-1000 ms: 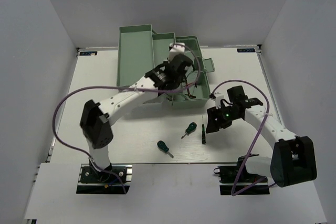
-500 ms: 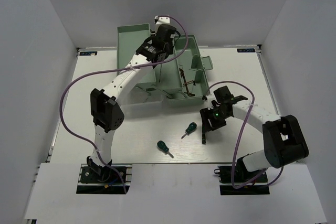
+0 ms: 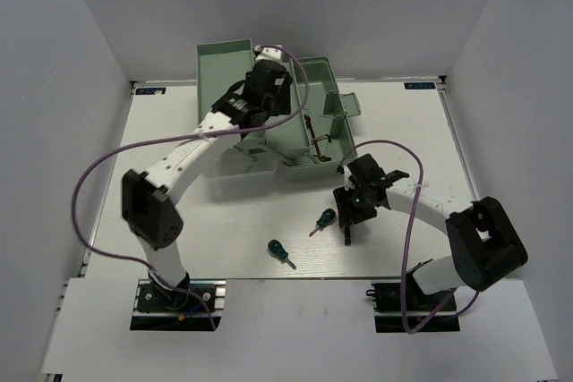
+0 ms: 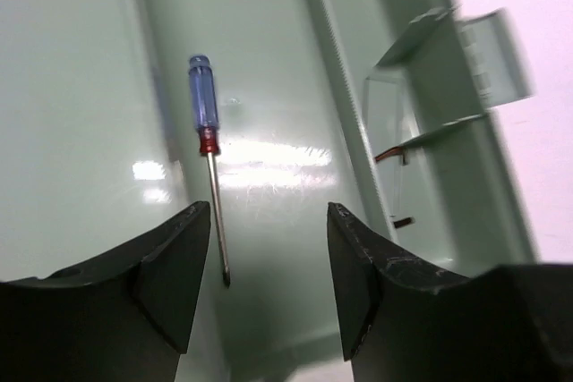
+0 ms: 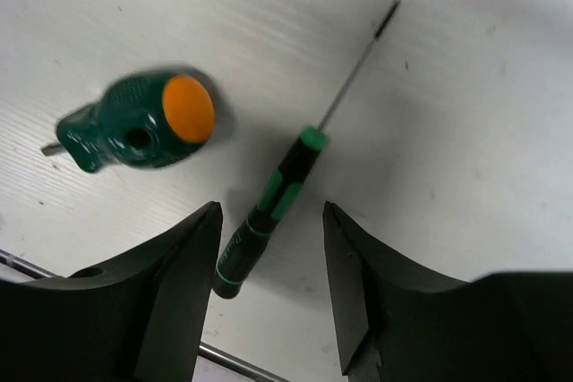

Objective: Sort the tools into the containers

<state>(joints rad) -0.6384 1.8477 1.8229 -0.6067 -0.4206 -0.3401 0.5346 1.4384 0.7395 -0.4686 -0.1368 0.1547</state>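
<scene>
My left gripper (image 3: 260, 87) is open over the middle tray of the mint-green toolbox. In the left wrist view a blue-handled screwdriver (image 4: 204, 105) lies loose on that tray's floor (image 4: 277, 60), its tip near my left finger (image 4: 170, 266); my left gripper (image 4: 267, 221) holds nothing. Reddish-brown hex keys (image 3: 315, 136) lie in the lower compartment. My right gripper (image 3: 351, 212) is open low over the table, its jaws on either side of a slim black-and-green screwdriver (image 5: 269, 207). A stubby green screwdriver (image 5: 134, 123) with an orange cap lies just left of it.
A second stubby green screwdriver (image 3: 281, 253) lies on the white table near the front edge. The toolbox's small green flap sticks out to the right of its body. White walls close in the table on three sides.
My left gripper has swung from the toolbox's lower compartment back and left to the middle tray. My right gripper has moved left and down over the slim screwdriver.
</scene>
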